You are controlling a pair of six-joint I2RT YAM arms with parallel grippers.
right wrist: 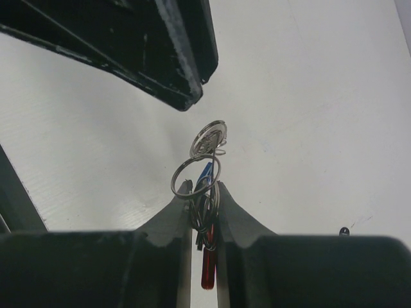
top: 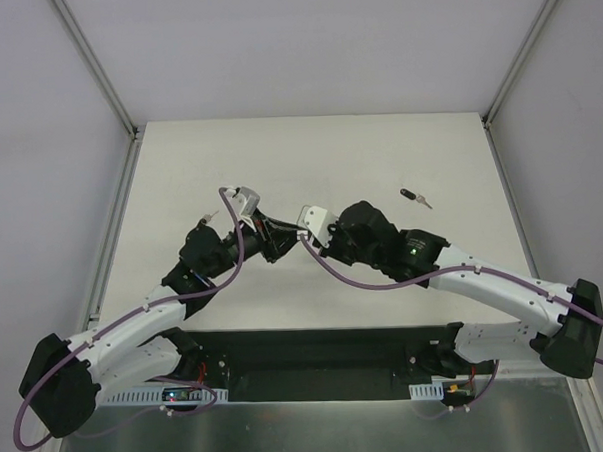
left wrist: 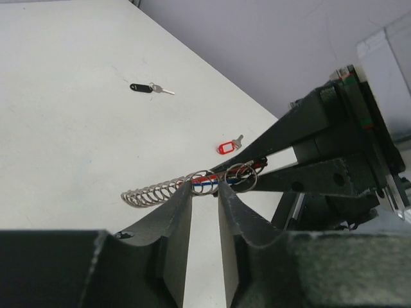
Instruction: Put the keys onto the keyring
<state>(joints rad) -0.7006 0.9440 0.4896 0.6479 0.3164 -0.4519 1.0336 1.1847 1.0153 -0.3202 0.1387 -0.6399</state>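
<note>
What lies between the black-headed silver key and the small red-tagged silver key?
Nothing: left wrist view shows bare white table between the black-headed key and red-tagged key.

Place: a robot lab cell, not a home or shop.
Enclosure: plain white walls (top: 294, 46) are joined by metal struts (top: 94, 65).
Table: a bare white top (top: 308, 156) is walled on three sides.
Rig: a left arm (top: 136, 333) and a right arm (top: 494, 288) are bolted at the near edge, and purple cables (top: 374, 286) are left exposed.
</note>
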